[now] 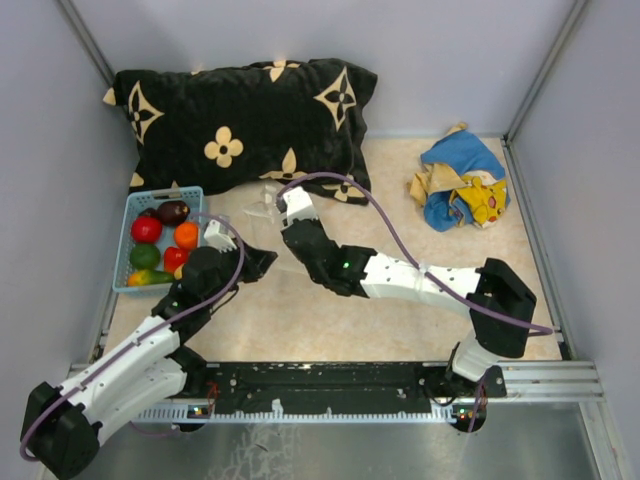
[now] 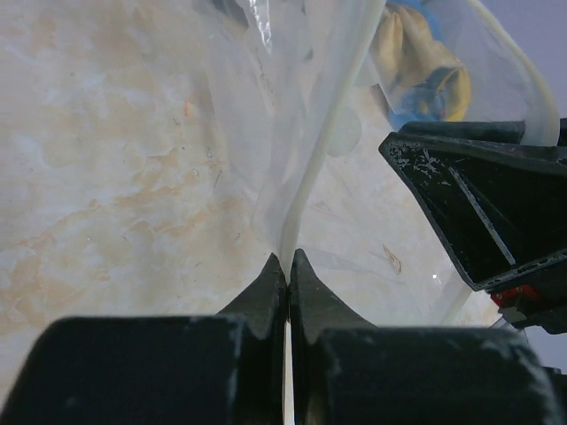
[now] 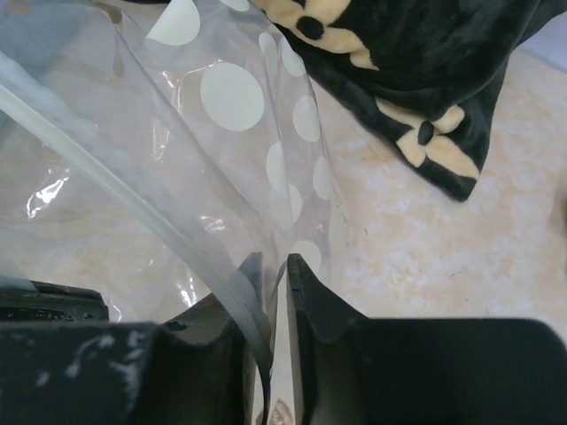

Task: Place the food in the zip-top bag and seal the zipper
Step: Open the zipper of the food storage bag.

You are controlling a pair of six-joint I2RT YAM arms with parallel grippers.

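Plastic this thin has next to no weight and no stiffness. The bag (image 1: 258, 207) sags and folds wherever I am not holding it, and its film looks slick. I judge the soundest place to take hold is the zipper (image 2: 319, 150), the pale strip along the mouth, which is thicker and gives my pads something to bite.

My left gripper (image 2: 288, 266) is pinched together on that strip at the lower middle of its own view, with no gap between the fingers. My right gripper (image 3: 275, 266) is slightly open around the bag's edge, a sliver of film lying between its fingers at bottom centre. The bag is stretched between the two, left of centre in the overhead view, just below the black pillow (image 1: 245, 115).

Only the overhead view shows the food (image 1: 160, 245), lying in the blue basket (image 1: 165, 193) at the left, with none of it in the bag; there the bag itself is barely a glint. The wrist views show the grips. The left wrist view has the cloth (image 2: 425, 62) showing through the film at upper right, and the right has white dots printed on the film.
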